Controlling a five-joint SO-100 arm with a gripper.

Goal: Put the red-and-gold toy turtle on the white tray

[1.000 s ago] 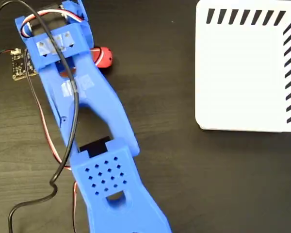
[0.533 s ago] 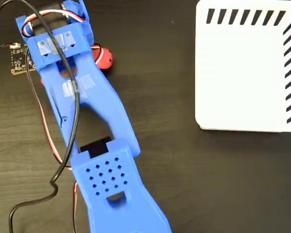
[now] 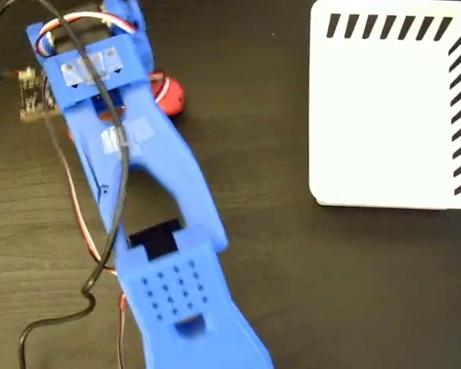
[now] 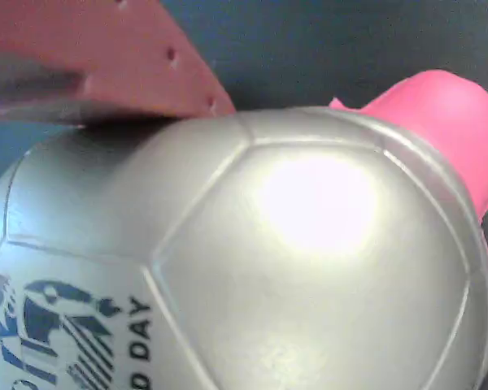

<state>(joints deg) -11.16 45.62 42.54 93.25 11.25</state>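
On a dark wood-grain table (image 3: 292, 292), a blue arm (image 3: 150, 177) stretches from the bottom edge of the fixed view up toward the top left, its wrist end covering nearly all of the red-and-gold toy turtle (image 3: 169, 95). Only a coral-red part of the toy shows there, just right of the arm. A small circuit board (image 3: 31, 94) lies just left of the arm, and a black cable (image 3: 115, 223) trails over it. The white tray (image 3: 384, 108) sits well apart at the upper right, black diagonal stripes along its top and right edges. Close up in the wrist view, the turtle's shiny domed shell (image 4: 252, 260), bearing a black print, fills the picture, with one reddish finger (image 4: 106, 57) pressed against its upper left. Whether the gripper is clamped on the toy cannot be told.
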